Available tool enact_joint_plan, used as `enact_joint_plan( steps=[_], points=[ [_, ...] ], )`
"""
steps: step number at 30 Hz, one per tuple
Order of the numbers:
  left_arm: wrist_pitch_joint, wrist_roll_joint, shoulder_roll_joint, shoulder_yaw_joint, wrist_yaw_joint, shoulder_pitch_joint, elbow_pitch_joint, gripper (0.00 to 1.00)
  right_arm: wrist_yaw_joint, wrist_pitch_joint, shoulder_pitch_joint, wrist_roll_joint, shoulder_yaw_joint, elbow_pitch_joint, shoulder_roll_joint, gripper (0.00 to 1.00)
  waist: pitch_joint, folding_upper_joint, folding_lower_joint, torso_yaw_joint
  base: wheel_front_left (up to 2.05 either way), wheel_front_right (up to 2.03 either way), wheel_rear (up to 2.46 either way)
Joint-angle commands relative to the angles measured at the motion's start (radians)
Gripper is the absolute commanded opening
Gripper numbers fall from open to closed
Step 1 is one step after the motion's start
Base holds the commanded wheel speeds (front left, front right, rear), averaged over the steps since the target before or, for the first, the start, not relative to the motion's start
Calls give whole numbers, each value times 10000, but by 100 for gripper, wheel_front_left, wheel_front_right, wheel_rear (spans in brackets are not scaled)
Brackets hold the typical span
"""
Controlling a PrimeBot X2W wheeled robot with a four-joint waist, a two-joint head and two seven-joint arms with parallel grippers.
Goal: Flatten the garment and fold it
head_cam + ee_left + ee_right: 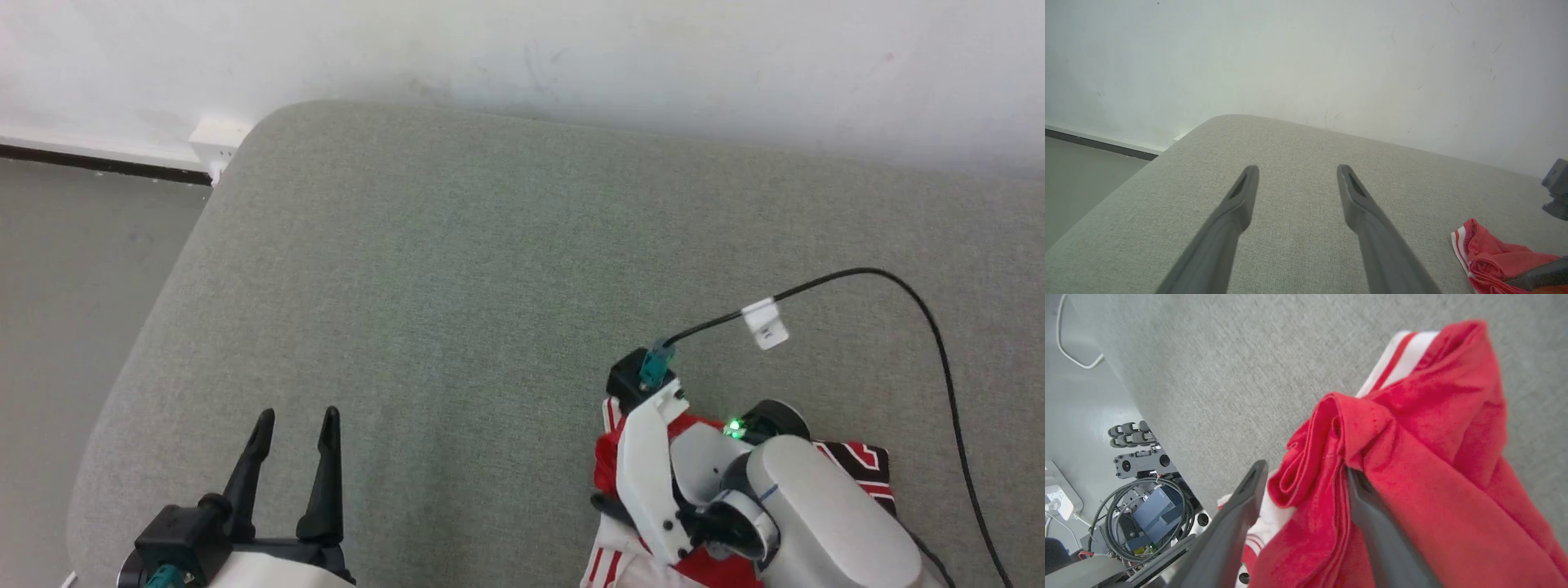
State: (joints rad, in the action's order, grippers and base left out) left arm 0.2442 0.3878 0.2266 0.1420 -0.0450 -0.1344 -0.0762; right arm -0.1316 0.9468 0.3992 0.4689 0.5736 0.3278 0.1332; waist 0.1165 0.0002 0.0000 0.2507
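Spread apart, the right claw (1306, 467) pointed down into the garment (1433, 437), its two dark fingers standing on either side of a rolled red fold. One finger lay against the white striped cloth and the other was half buried under red fabric. The gap looked too wide for a pinch, so the fold seemed to lie loose between the fingers rather than being held.

The left claw (1298, 167) was spread just as wide and held nothing. It hovered over bare grey cushion (457, 269), well apart from the cloth.

The jersey lay folded into a compact bundle, rumpled at its left end, at the near right of the cushion, directly under the right forearm (816, 523). Red-and-white striped trim poked out at the bundle's edges, and a patch of black, white-outlined print (859, 462) showed beside the forearm. A black cable (939, 343) looped from the right wrist over the cushion beyond the bundle.

By my reading, the folding was already well under way: the jersey was folded over into a compact bundle. The next move called for the rumpled left end to be straightened.
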Motion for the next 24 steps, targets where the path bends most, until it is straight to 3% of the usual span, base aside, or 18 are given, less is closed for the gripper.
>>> enact_joint_plan(
  steps=[1,8,15,20,24],
  points=[
    [55,73,-26,14,53,162,39,100,9,-236,126,206,-219,-166,-9,100,-22,-2,0,-105,0,0,0],
    [84,99,25,-119,-37,4,-190,100,9,-1236,-325,700,-1559,-2145,377,100,-89,-2,0,-681,0,0,0],
    [69,93,169,-241,-131,-79,-411,100,9,-1525,-1958,229,-4041,-4058,884,100,11,-2,0,-1271,0,0,0],
    [72,-63,295,-240,-214,-121,-549,100,9,-1270,-3535,-153,-5689,-4867,811,100,38,-2,0,-1480,0,0,0],
    [46,-76,323,-208,-247,-178,-638,100,9,-1016,-4538,-268,-6378,-5234,487,100,83,-2,0,-1566,0,0,0]
  ],
)
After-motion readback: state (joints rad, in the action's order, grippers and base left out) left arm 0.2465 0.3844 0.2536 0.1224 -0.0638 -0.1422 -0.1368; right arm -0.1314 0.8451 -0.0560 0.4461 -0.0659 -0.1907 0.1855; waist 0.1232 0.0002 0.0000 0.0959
